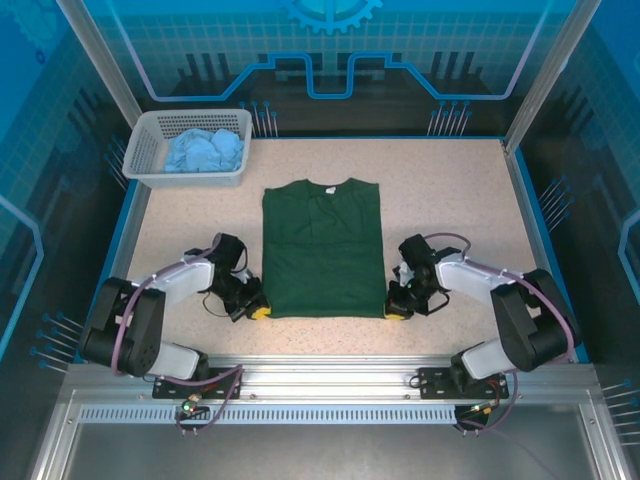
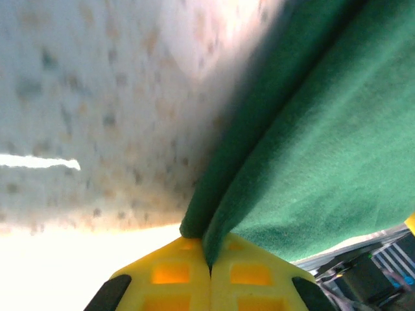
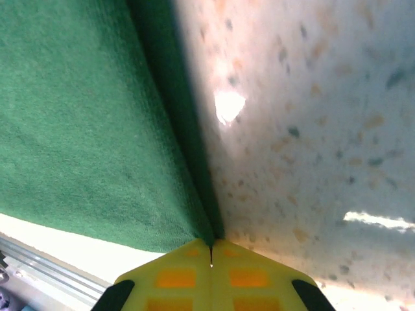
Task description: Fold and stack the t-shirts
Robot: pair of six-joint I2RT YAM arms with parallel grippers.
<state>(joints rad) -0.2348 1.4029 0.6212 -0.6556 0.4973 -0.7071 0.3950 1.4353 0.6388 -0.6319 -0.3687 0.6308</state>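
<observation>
The dark green t-shirt (image 1: 323, 250) lies flat mid-table, sides folded in to a narrow rectangle, collar at the far end. My left gripper (image 1: 260, 312) is shut on its near left corner; in the left wrist view the yellow fingers (image 2: 175, 278) pinch the green cloth (image 2: 305, 162) between them. At the near right corner my right gripper (image 1: 396, 314) is shut on the shirt too, its yellow fingers (image 3: 249, 278) closed on the hem corner of the green cloth (image 3: 78, 129). The light blue t-shirt (image 1: 203, 151) is crumpled in the basket.
The white lattice basket (image 1: 150, 176) stands at the far left corner of the speckled table (image 1: 450, 200). A blue raised border rims the table. The metal rail (image 1: 320, 375) carrying both arm bases runs along the near edge.
</observation>
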